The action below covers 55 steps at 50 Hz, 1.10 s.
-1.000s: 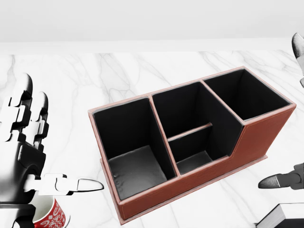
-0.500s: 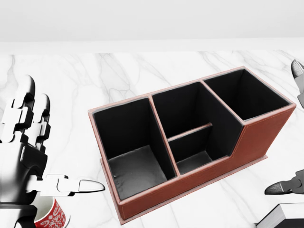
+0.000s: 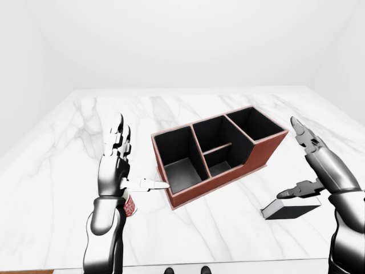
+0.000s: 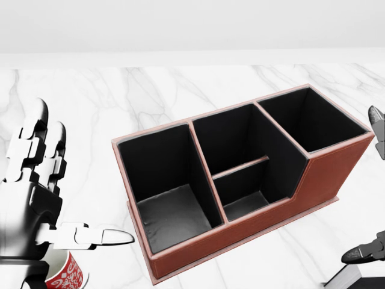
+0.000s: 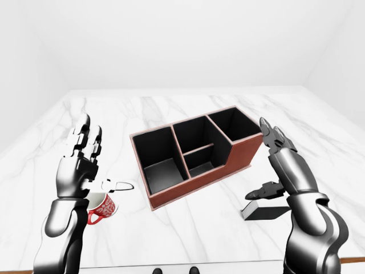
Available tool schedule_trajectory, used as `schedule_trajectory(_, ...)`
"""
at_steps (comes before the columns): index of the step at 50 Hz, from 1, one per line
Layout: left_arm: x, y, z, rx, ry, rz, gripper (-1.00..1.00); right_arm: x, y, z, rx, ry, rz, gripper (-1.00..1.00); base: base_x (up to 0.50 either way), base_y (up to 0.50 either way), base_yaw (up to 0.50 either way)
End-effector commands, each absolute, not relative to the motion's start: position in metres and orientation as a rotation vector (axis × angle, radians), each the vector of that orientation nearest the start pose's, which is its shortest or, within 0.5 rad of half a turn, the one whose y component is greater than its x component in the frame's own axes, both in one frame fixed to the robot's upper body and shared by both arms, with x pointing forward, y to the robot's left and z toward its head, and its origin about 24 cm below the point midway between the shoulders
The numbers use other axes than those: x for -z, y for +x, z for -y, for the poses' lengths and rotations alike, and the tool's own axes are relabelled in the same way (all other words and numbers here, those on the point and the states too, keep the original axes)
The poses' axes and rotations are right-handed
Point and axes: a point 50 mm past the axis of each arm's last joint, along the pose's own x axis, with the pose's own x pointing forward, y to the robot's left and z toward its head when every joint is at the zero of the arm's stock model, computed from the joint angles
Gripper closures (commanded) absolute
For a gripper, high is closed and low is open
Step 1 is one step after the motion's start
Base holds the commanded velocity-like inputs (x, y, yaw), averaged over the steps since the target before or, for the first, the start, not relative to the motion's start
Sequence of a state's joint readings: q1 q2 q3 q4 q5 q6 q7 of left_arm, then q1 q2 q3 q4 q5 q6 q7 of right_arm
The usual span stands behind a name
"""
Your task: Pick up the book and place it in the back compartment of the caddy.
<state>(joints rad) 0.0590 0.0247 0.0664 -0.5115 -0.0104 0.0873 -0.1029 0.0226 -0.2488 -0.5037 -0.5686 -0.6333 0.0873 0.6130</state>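
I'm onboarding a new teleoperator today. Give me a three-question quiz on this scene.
1. True or false: the book already sits inside the caddy.
2. Which robot hand is nearest the book: A) left B) right?
3. Fill in: the red patterned thing below the left robot hand is a ____.

Key: 1 false, it lies on the table; 2 B; 3 mug.

No readable text; only illegible white markings on the red mug (image 5: 101, 208).
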Motion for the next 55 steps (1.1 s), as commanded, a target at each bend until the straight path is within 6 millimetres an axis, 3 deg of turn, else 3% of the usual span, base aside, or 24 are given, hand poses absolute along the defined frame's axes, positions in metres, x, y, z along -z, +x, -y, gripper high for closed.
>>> schedule_trajectory(1, -0.135, 0.226, -0.164, 0.031, 0.053, 0.355, -1.00, -0.157, 0.203, 0.264, 0.078, -1.010, -0.003, -1.00, 0.00, 0.00, 0.00)
schedule_trajectory(21, -0.133, 0.227, -0.164, 0.033, 0.052, 0.348, -1.00, -0.133, 0.206, 0.285, 0.130, -1.020, -0.144, -1.00, 0.00, 0.00, 0.00)
schedule_trajectory(55, -0.135, 0.226, -0.164, 0.032, 0.053, 0.358, -1.00, -0.122, 0.202, 0.300, 0.160, -1.036, -0.235, -1.00, 0.00, 0.00, 0.00)
